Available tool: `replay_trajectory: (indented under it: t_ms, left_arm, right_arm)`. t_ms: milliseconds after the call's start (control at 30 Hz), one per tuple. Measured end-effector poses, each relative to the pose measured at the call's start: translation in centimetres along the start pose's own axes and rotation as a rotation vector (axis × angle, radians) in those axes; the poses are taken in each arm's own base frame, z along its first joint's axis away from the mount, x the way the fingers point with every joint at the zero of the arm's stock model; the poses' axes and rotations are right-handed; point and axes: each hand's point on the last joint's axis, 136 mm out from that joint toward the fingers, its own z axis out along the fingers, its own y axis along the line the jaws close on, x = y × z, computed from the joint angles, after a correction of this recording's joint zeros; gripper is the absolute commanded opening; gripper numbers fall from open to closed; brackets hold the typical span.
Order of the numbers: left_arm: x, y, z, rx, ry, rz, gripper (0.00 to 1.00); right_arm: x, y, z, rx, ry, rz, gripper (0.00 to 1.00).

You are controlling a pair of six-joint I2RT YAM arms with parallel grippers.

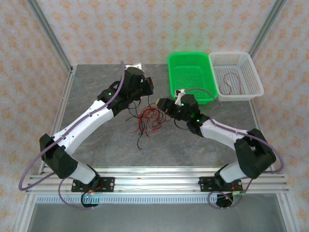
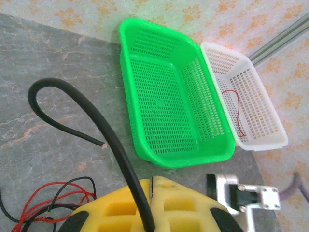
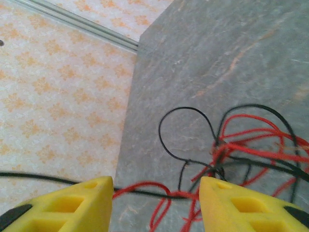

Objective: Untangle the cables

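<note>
Left tool (image 2: 150,193) pinches black cable (image 2: 104,128); right tool (image 3: 155,188) spread over grey table (image 3: 231,53), papered walls (image 3: 48,96).

I read this as robot test cell, lab-type: grey marbled tabletop (image 1: 159,154) boxed by aluminium frame posts (image 1: 49,34), orange-patterned backdrop panels (image 1: 159,24), left arm (image 1: 91,118) and right arm (image 1: 227,133) bolted to slotted rail (image 1: 154,182), green basket (image 1: 188,54), white basket (image 1: 239,95)

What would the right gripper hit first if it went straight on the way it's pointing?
Most likely the cables: the right gripper, jaws open, points at red and black strands of the tangle just ahead, though its height over them is unclear.
</note>
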Motion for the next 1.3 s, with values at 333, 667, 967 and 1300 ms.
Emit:
replay_trajectory:
  t_ms: [333, 667, 967, 1300]
  left_arm:
    - [-0.7, -0.6, -0.7, 0.01, -0.004, 0.006, 0.0]
    - [-5.1, -3.6, -3.5, 0.067, -0.083, 0.04, 0.0]
    - [-8.1, -5.9, -5.0, 0.106, -0.142, 0.054, 0.0]
    - [-10.5, -6.4, -6.2, 0.076, -0.197, 0.088, 0.0]
  right_arm:
    - [2.9, 0.7, 6.1, -0.023, 0.097, 0.043, 0.51]
    - [8.2, -5.6, 8.2, 0.114, 0.2, 0.088, 0.5]
    - [9.8, -9.6, 8.8, 0.218, 0.229, 0.088, 0.49]
    - [8.6, -10.7, 5.7, 0.364, 0.181, -0.024, 0.52]
